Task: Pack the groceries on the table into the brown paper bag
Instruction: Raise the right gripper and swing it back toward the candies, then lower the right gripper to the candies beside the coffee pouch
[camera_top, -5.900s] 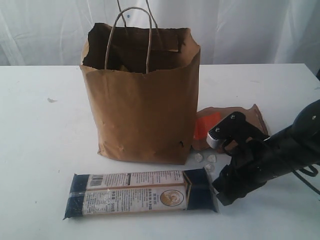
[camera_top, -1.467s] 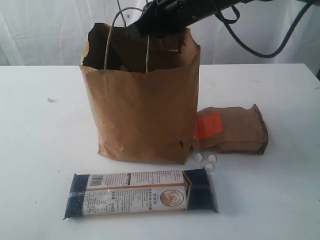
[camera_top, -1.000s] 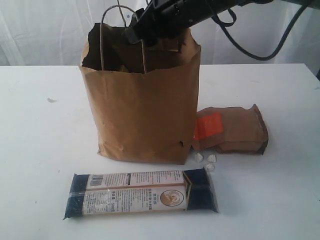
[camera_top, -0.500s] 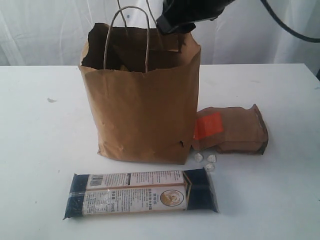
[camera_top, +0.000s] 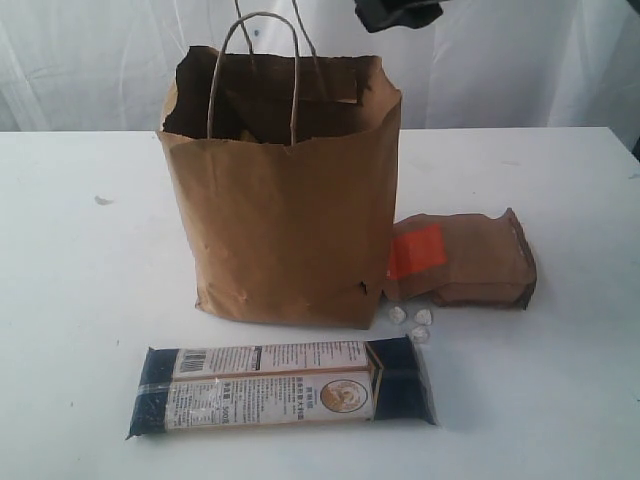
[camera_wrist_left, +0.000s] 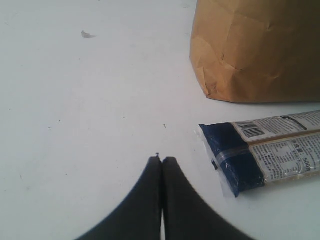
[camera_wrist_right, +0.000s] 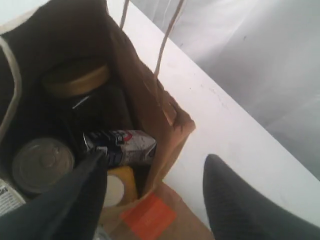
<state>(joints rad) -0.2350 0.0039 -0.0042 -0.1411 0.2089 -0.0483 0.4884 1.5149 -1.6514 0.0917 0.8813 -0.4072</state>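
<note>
The brown paper bag (camera_top: 285, 220) stands upright mid-table with its mouth open. The right wrist view looks into it: a gold-lidded jar (camera_wrist_right: 75, 80), a metal-lidded can (camera_wrist_right: 42, 165), a blue-white carton (camera_wrist_right: 120, 145) and a white-lidded jar (camera_wrist_right: 116, 189). My right gripper (camera_wrist_right: 156, 156) hangs open and empty high above the bag's right rim, its dark tip (camera_top: 398, 12) at the exterior view's top edge. The long dark-blue noodle pack (camera_top: 285, 390) lies in front of the bag. The brown orange-labelled pouch (camera_top: 460, 262) and three tiny candies (camera_top: 412, 320) lie at its right foot. My left gripper (camera_wrist_left: 161, 159) is shut and empty over bare table (camera_wrist_left: 90, 100), left of the noodle pack (camera_wrist_left: 260, 155).
The bag's twisted cord handles (camera_top: 252, 60) stand above its rim. A small dark speck (camera_top: 103, 200) marks the table at the left. A white curtain (camera_top: 520, 60) hangs behind the far edge of the table.
My right gripper has risen from the bag's mouth and moved right, now almost out of the exterior view's top. Earlier still it was low beside the candies and pouch. Groceries on the table have not moved.
</note>
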